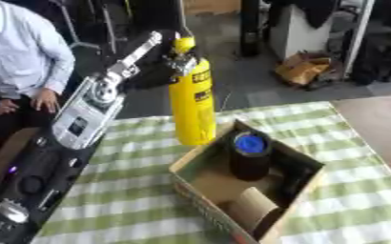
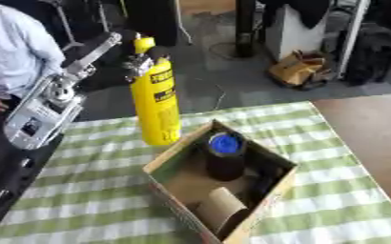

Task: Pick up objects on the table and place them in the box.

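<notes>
— Right, where do we have the yellow cylinder (image 1: pixel 192 102)?

— Held upright above the bench (image 1: pixel 132 200), its base just at the box's (image 1: pixel 200 159) far left edge. Our left hand (image 2: pixel 145 59) is up at the neck, by the silvery valve; we cannot tell how the fingers sit there. Our right hand shows in neither view.

— How will it handle?

— We judge it a rigid metal can, smooth-sided, likely slippery and bottom-heavy when held by the neck. Lower on the body would be the steadier hold.

— Room in the box?

— Tight. A dark jar with a blue lid (image 1: pixel 250 156) stands inside and a brown roll (image 1: pixel 251 207) lies nearer us, so we'd lower it into the left gap.
</notes>
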You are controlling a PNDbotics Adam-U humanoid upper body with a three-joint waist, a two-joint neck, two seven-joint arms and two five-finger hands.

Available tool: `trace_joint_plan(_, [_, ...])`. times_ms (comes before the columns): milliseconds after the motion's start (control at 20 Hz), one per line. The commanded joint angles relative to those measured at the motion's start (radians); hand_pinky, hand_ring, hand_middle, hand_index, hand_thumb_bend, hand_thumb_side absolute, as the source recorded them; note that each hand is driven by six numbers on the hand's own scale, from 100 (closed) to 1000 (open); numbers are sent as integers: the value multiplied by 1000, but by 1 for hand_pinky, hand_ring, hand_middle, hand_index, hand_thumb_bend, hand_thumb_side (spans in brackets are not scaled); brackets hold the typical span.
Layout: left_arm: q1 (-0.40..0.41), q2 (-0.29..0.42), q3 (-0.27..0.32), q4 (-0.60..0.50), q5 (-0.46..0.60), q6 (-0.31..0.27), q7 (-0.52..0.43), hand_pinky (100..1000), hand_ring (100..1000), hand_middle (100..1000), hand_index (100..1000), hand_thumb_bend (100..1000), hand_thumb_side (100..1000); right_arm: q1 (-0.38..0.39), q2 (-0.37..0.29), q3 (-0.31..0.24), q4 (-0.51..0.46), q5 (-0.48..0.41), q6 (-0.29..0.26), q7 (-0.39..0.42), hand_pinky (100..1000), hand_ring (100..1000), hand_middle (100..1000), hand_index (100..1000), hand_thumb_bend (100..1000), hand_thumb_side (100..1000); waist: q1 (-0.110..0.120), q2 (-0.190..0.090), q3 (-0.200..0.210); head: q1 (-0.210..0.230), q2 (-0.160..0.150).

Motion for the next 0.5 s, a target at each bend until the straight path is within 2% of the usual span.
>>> trace_joint_plan(50, [-30, -10, 9, 32, -9, -4, -12, 202, 377, 472, 639, 100, 504, -9, 0, 3, -16, -1, -33, -26, 798, 737, 673, 579, 100, 936, -3, -22, -2, 5, 5])
trace_joint_plan(500, [-60, -56, 7, 151, -54, -16, -30, 207, 382, 479, 641, 100, 493, -10, 5, 6, -16, -5, -37, -26, 798, 736, 672, 579, 100, 932, 4, -20, -13, 4, 12])
